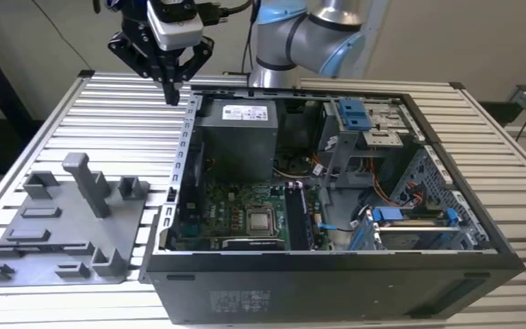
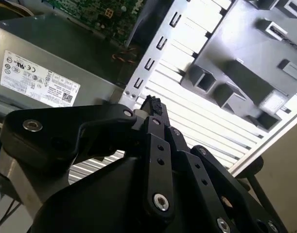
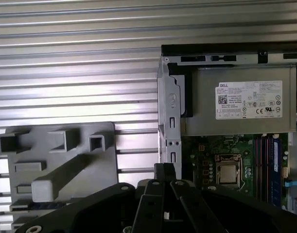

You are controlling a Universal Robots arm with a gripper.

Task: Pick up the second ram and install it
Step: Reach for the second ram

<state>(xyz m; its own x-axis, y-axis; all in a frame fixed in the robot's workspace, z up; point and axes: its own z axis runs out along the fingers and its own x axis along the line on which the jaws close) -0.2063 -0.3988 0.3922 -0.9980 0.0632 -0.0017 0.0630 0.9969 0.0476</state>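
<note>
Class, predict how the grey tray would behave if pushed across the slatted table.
The tray looks like rigid moulded plastic, so probably stiff and light. Its broad flat base should resist tipping despite the tall post. It may catch on the slatted table.
</note>
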